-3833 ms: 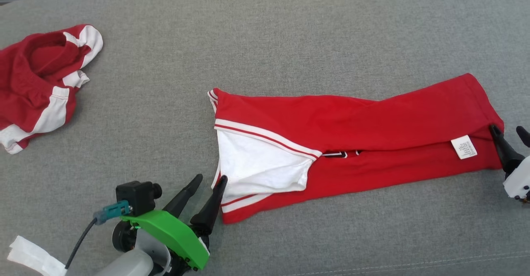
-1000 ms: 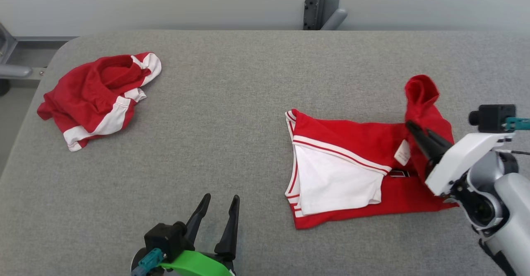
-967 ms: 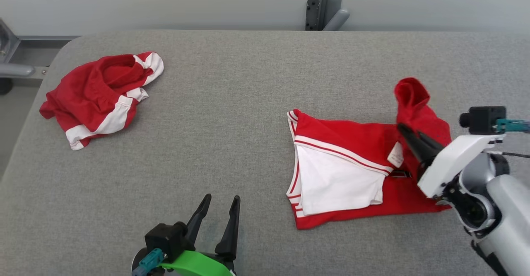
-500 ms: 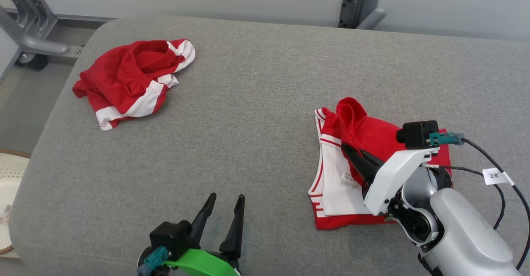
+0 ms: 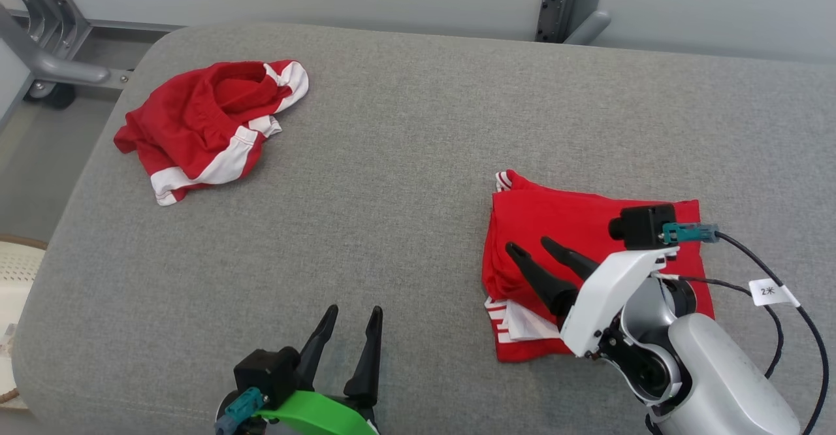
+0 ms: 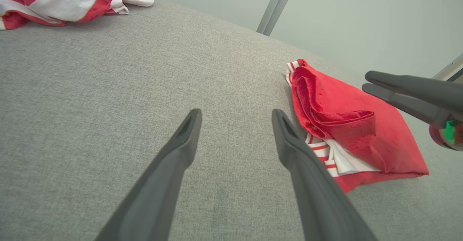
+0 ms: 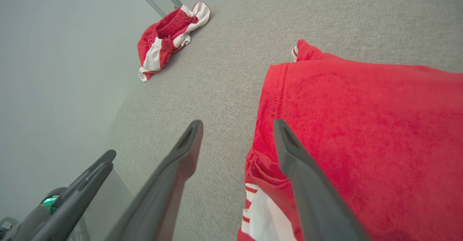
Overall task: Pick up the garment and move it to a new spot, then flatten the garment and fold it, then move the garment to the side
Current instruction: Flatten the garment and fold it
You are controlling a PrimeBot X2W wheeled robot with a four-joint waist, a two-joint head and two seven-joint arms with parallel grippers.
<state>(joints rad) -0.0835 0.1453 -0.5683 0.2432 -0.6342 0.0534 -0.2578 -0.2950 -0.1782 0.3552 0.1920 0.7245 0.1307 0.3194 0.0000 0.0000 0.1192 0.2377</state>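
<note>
The garment [image 5: 575, 219] is red with white striped trim and lies folded in a rough square on the grey padded surface [image 5: 405, 180], right of centre. White trim peeks out at its near left corner. My right gripper [image 5: 528, 245] hovers open just over the garment's left part, holding nothing. In the right wrist view my right gripper [image 7: 237, 123] straddles the left edge of the garment [image 7: 361, 107]. My left gripper [image 5: 354, 309] stands open and empty near the front edge, well left of the garment. The left wrist view shows my left gripper [image 6: 235, 112] beside the garment [image 6: 336, 114].
A second red and white garment [image 5: 202, 121] lies crumpled at the far left of the surface. Grey metal posts [image 5: 568, 4] stand behind the back edge, and a frame [image 5: 46, 63] is off the left corner. A tagged cable [image 5: 771, 291] hangs from my right wrist.
My right gripper has opened and let go of the red end it carried leftward. That end now lies over most of the white part, its near left corner still rumpled. The left arm has stayed put.
</note>
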